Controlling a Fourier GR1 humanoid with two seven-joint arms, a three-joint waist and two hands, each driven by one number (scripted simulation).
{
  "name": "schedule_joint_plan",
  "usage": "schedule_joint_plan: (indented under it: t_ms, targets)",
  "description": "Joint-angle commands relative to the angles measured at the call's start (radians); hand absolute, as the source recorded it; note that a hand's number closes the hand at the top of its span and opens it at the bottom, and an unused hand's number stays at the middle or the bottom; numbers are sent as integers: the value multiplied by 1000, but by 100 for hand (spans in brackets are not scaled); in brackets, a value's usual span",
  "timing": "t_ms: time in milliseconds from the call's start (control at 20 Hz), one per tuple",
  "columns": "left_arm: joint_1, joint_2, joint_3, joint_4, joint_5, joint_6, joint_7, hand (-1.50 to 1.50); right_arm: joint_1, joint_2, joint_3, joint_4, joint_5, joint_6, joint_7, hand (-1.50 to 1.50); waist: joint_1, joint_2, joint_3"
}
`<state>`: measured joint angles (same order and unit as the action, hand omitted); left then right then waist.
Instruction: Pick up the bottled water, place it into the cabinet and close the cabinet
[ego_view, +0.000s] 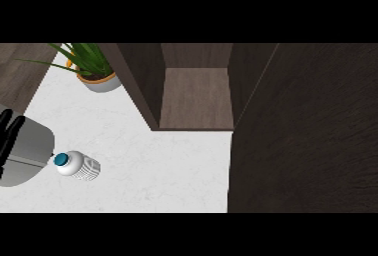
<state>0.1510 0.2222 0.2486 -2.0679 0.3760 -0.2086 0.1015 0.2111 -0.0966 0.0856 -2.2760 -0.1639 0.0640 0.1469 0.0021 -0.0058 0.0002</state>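
Observation:
The bottled water (77, 165) stands on the white counter (162, 170) at the left, seen from above, pale with a blue cap. Right beside it, at the view's left edge, is my grey left forearm (26, 150). The black left hand (7, 134) shows only as straight fingers at that edge and holds nothing. The dark wood cabinet (196, 97) is at the top centre, open, with a bare brown shelf inside. Its wide dark door (306, 135) stands open at the right. My right hand is out of sight.
A potted green plant (94, 70) in a grey and orange pot stands at the back left, close to the cabinet's left wall. Bare white counter lies between the bottle and the cabinet opening. The open door fills the right side of the view.

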Motion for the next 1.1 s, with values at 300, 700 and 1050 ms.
schedule_joint_plan:
  t_ms: [300,700,1050]
  targets:
    - [228,-12,106,-166,135,-76,103,-150,224,-40,-43,-253,-153,62,134,-150,0,2,0]
    - [258,-75,96,-122,30,-118,47,-150,366,30,123,-276,2,76,39,-150,-4,2,-1]
    - [163,-98,118,26,-67,-72,-6,-150,507,-20,33,-273,-83,167,-73,-150,-17,3,0]
